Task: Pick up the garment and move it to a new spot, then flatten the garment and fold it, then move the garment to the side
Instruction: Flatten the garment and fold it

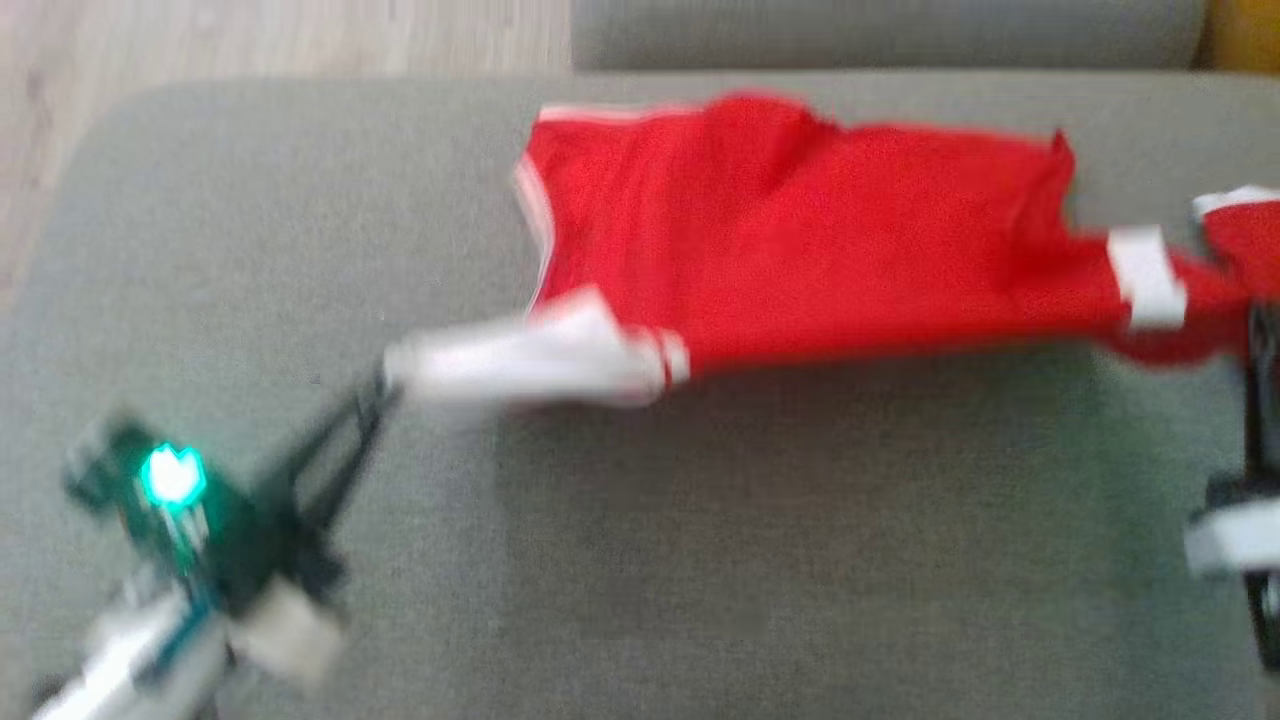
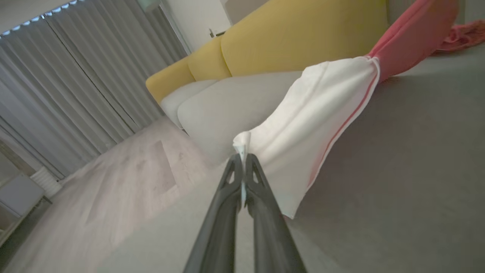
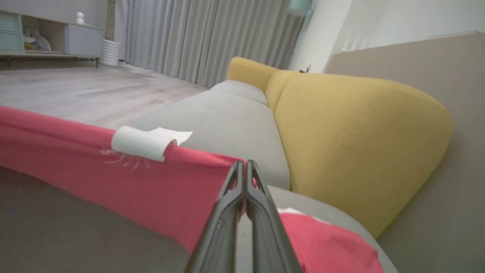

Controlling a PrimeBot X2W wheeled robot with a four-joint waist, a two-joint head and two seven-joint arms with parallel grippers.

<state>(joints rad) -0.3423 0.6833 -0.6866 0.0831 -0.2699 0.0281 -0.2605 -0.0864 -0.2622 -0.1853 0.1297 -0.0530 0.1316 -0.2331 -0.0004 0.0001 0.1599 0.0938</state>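
both grippers pinching the red garment stretched over the grey sofa seat
left gripper is clamping tight on the tip of the white sleeve, right gripper is clenching the red edge near a white band; cloth is hanging taut between them, near edge lifted off the seat and casting a shadow, far edge lying toward the backrest; yellow cushion sitting beyond the right gripper, head view blurred

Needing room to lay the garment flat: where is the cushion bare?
Bare: the near half of the grey fabric cushion, between left gripper and right gripper, and its left end. Crowded: far right, under the red white-trimmed garment.
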